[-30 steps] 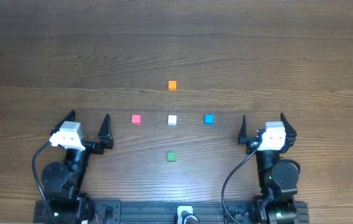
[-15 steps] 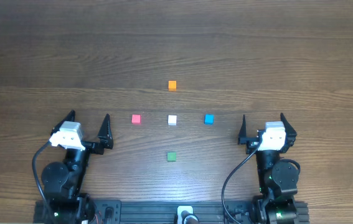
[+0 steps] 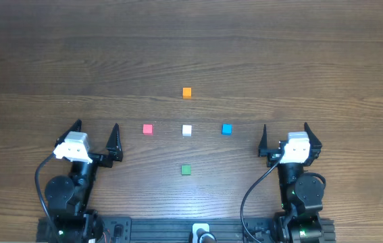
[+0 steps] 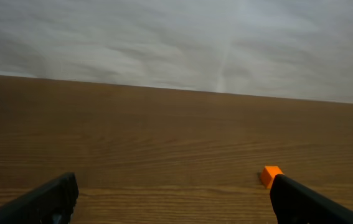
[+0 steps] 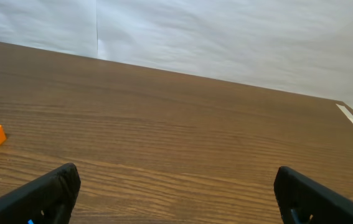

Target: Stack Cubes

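Five small plastic cubes sit apart: orange cube (image 3: pixel 187 92) beyond the white cube (image 3: pixel 187 130), pink cube (image 3: pixel 148 128) and blue cube (image 3: pixel 227 128) flanking it, green cube (image 3: pixel 186 170) nearer the arms. Both the left gripper (image 3: pixel 96 125) and right gripper (image 3: pixel 285 127) gape empty; stacking looks unstarted, needing a first reach.

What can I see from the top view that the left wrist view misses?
The top view gives you the pink cube, white cube, blue cube and green cube, plus the right arm with its jaws open. The left wrist view adds the pale wall beyond the table's far edge. Both share the orange cube, the wooden table and the left arm's open jaws.
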`<state>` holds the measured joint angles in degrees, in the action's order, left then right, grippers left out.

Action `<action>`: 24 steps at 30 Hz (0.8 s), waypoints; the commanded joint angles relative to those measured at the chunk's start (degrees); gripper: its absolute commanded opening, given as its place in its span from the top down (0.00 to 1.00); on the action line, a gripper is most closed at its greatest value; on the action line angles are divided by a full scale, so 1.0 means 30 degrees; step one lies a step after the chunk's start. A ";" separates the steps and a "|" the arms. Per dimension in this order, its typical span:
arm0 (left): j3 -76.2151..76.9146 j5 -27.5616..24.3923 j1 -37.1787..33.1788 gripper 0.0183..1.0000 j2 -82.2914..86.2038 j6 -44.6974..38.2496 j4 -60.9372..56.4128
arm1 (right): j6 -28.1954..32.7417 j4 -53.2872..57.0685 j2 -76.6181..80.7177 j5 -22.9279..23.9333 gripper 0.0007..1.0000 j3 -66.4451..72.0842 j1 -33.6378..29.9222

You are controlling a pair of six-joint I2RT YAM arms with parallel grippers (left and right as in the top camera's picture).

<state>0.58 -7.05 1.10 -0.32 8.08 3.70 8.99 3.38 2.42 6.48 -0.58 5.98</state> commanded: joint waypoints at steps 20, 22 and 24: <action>1.1642 -0.1851 0.2987 0.00 -1.4732 0.1982 0.8422 | -0.0044 0.0095 -0.0087 -0.0160 0.01 0.0095 -0.0138; 1.3333 -0.1851 0.3621 0.00 -1.7187 0.2368 0.9537 | -0.0044 0.0095 -0.0087 -0.0160 0.01 0.0095 -0.0138; 1.4848 -0.1836 0.4277 0.00 -1.9751 0.2929 1.0273 | -0.0044 0.0095 -0.0087 -0.0160 0.01 0.0095 -0.0138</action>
<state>40.47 -11.44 11.77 -51.40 13.78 32.69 9.02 3.42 2.42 6.31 -0.58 5.98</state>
